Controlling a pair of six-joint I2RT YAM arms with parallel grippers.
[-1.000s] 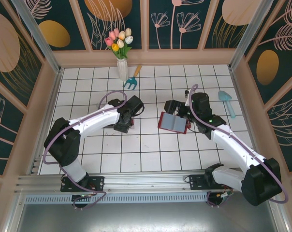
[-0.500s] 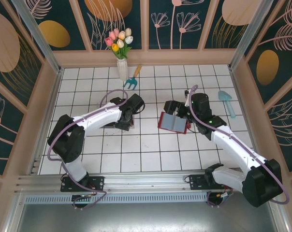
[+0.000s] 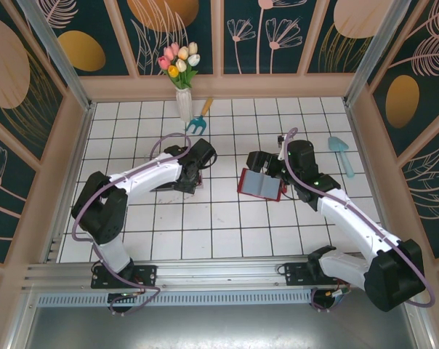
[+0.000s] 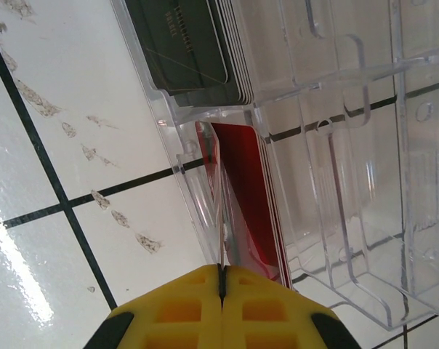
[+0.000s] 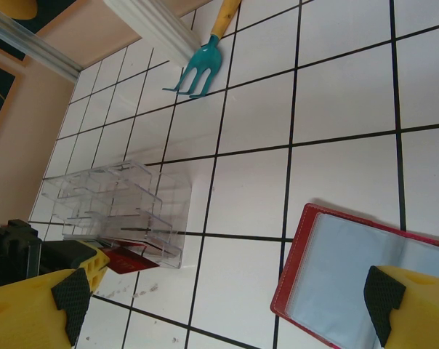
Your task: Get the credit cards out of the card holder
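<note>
Left claw (image 4: 221,309) pressed tight together, tips right at one stack of red cards (image 4: 245,189) standing in the clear tray (image 4: 350,145). A card is pinched. One dark stack (image 4: 183,43) sits in the next slot. Right claw (image 5: 227,291) is spread wide above the one card holder (image 5: 350,280), which lies open, grey-blue inside up, on the worktop (image 5: 336,94). One teal rake (image 5: 198,69) beyond.

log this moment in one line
left gripper: shut on flat red card at clear plastic tray | right gripper: open, at opened red folding card holder
</note>
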